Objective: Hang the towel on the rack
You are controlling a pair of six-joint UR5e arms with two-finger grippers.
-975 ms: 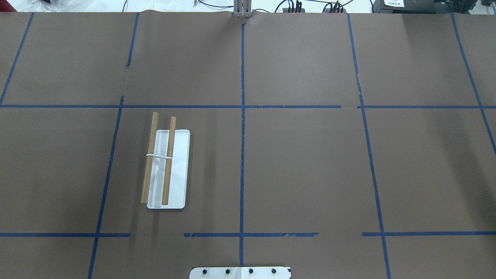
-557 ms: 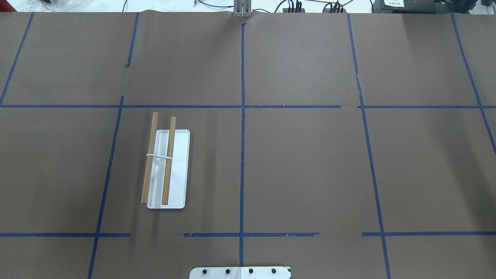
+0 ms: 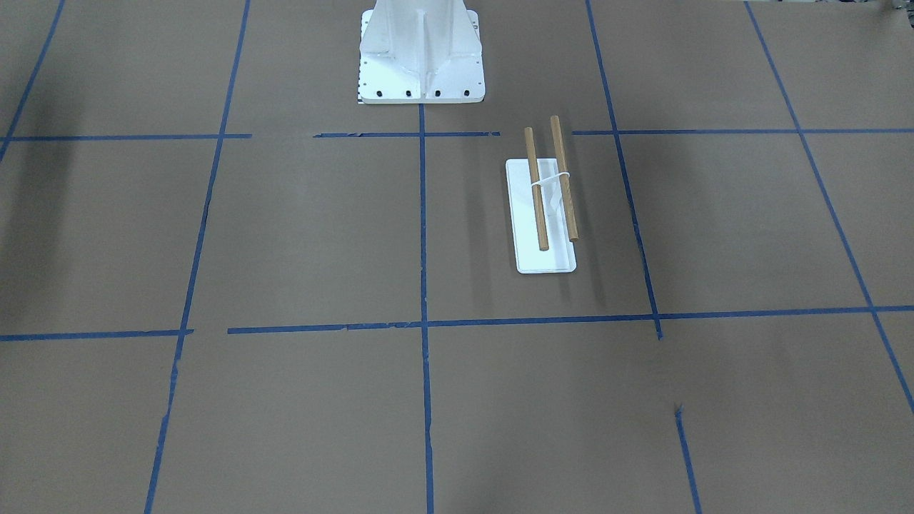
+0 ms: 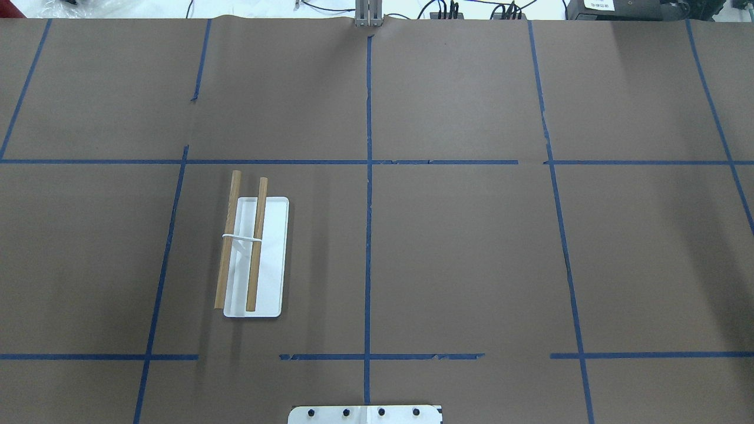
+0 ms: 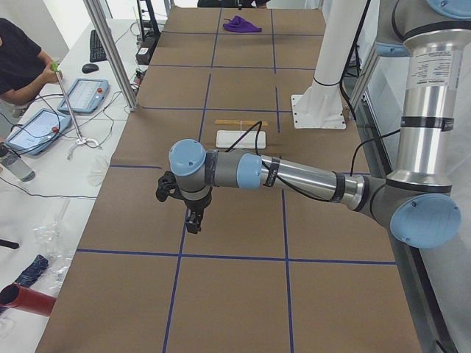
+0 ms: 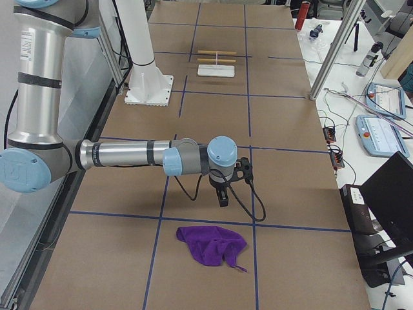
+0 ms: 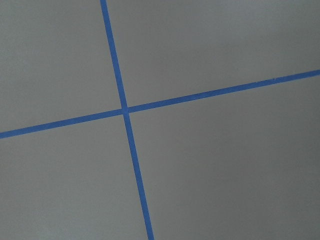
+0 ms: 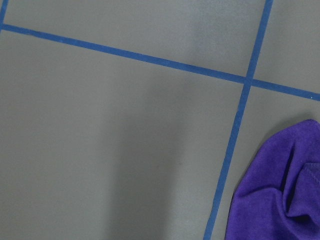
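Left gripper (image 5: 193,224): hangs over bare brown paper near the robot's left end of the table (image 4: 471,265), fingers pointing down. It shows only in the left side view, so I cannot tell whether the fingers are spread or pressed together. Its wrist camera sees only paper and a crossing of blue tape.

Rack (image 4: 254,247): stands upright left of the centre tape line, fairly near the robot. White base flat on the paper, two wooden rods parallel on top, both bare. Nothing hung yet.

Right gripper (image 6: 222,199): points down over a tape line towards the robot's right end, holding nothing. It shows best in the right side view, but I cannot tell its finger state either.

Towel (image 6: 211,244): lies crumpled in a loose heap on the paper at the far right, just beyond that tape line and near the right gripper. It is well apart from the rack.

Handling, as a judgement: light, soft and floppy. It should sag from any single pinch point and bunch up. Best hold looks like a raised fold or an outer edge, not the flat middle. It needs to be spread along the rods to stay draped.
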